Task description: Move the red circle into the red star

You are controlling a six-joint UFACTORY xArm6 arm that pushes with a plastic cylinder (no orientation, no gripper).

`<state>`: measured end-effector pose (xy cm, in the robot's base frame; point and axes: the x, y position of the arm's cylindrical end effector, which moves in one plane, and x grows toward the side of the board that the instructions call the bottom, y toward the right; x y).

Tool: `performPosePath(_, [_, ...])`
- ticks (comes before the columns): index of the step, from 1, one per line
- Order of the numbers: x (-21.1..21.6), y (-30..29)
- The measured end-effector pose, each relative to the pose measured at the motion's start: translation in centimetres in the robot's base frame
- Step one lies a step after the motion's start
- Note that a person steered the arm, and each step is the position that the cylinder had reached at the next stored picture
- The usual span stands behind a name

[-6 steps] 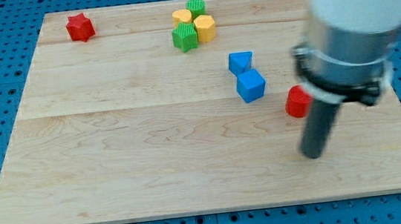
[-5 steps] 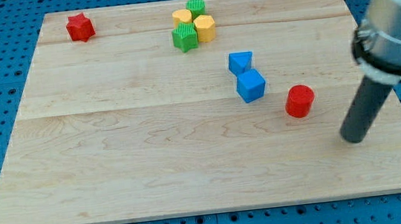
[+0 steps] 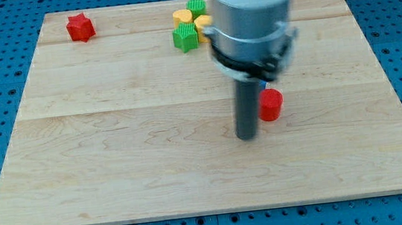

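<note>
The red circle [image 3: 270, 104] lies right of the board's middle. My tip [image 3: 247, 134] stands just left of it and a little toward the view's bottom, close to it or touching; the rod hides the circle's left edge. The red star [image 3: 80, 27] sits near the board's top left corner, far from both. The arm's body hides the two blue blocks seen earlier.
A cluster of green and yellow blocks [image 3: 187, 35] sits at the view's top middle, partly hidden by the arm; a green block [image 3: 196, 7] and a yellow one [image 3: 183, 17] show at its top. The wooden board [image 3: 115, 151] lies on a blue pegboard.
My tip swung from the circle's right side to its left. The red circle has slid to the view's left. The arm now covers the blue blocks.
</note>
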<state>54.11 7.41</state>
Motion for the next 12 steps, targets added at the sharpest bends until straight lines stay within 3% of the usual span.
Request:
performPosePath(1, [1.7, 3.8])
performPosePath(2, [-3.0, 7.6])
performPosePath(3, [-6.4, 6.3])
performPosePath(4, [-6.4, -0.3])
performPosePath(6, [-8.8, -6.7])
performPosePath(9, [-10.5, -23.9])
performPosePath(10, [-8.9, -26.9])
performPosePath(12, [-16.3, -27.6])
